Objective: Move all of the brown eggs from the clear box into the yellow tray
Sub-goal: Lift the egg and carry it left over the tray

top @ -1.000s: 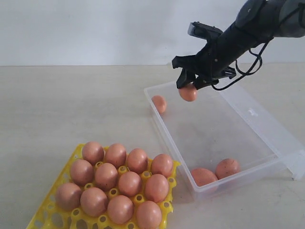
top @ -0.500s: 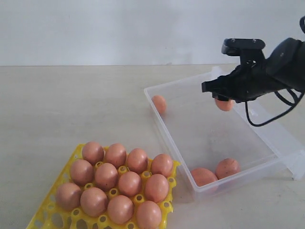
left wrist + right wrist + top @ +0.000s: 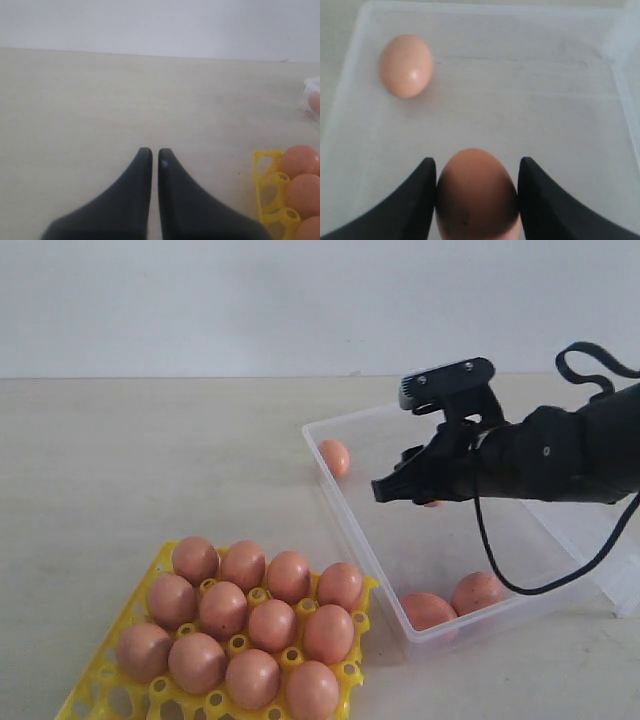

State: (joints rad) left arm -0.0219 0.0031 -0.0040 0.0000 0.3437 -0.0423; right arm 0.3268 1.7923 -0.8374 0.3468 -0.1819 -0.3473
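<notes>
While the right end effector [image 3: 405, 487] hangs low over the middle of the box [image 3: 345, 525], its two dark fingers [image 3: 422, 200] stand a fair way apart and are clamped on an egg [image 3: 476, 192], one finger pressed to each flank. In the right wrist view the egg fills the gap between the fingers with its blunt end pointing forward, above the clear floor of the box. From the exterior view only a sliver of orange [image 3: 432, 504] shows beneath the black arm, so whether the egg touches the floor cannot be told. Three more eggs lie loose in the box: one in the far corner by the left wall [image 3: 334, 457], also seen ahead of the fingers in the wrist view [image 3: 405, 65], and two side by side in the near corner [image 3: 428, 610] [image 3: 477, 592], touching or nearly so. The tray [image 3: 105, 685] sits on the tabletop [image 3: 150, 460] just beside the near left corner of the box, with twelve eggs [image 3: 272, 625] seated in three rows of four. The left end effector [image 3: 152, 152] is well away from the box, over bare tabletop, its fingertips drawn together with only a thin slit between them and nothing in them; the tray's edge [image 3: 265, 162] and a few of its eggs [image 3: 299, 161] show at the side of that view.
</notes>
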